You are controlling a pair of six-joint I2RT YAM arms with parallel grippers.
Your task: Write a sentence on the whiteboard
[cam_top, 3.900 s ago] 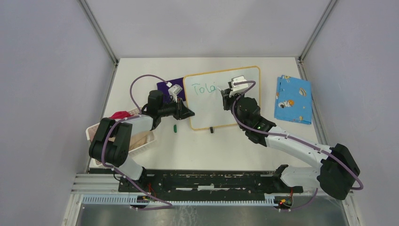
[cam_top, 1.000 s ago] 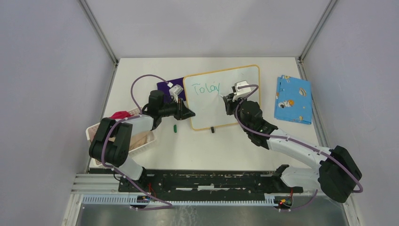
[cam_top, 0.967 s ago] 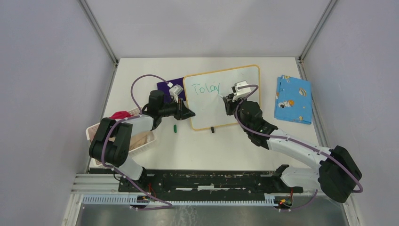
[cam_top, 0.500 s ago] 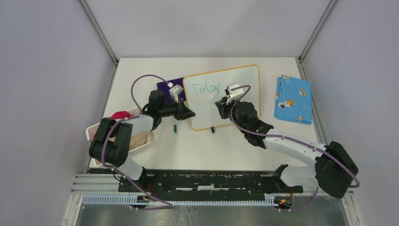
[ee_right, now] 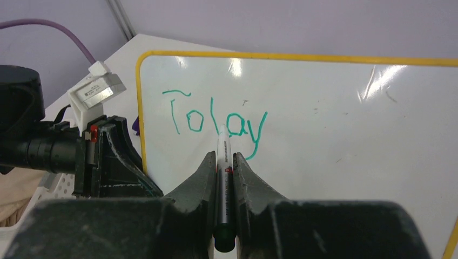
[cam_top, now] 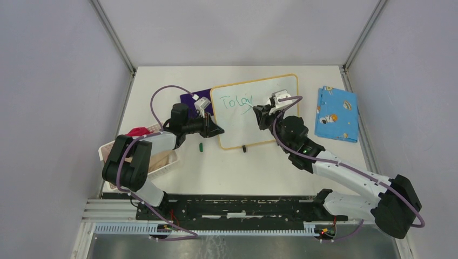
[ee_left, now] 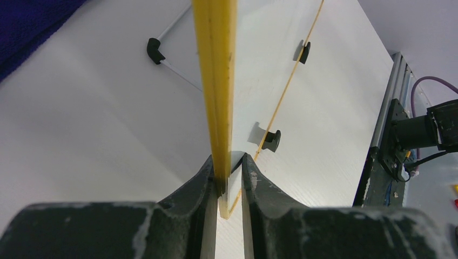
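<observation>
Right claw (ee_right: 221,162) of mine pinches a marker (ee_right: 222,181), tip at the sentence (cam_top: 237,101), which reads roughly "Today" in green on the whiteboard (ee_right: 351,162). My left claw (ee_left: 227,170) clamps the board's yellow frame. The board sits far-centre on the table (cam_top: 259,167), between a purple cloth (cam_top: 189,97) and a blue patterned cloth (cam_top: 337,113).

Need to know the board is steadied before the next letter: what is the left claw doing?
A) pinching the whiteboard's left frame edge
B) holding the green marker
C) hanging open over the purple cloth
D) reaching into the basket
A: in the left wrist view the left claw has both fingers closed on the yellow frame edge of the whiteboard, while the marker sits in the right claw.
</observation>
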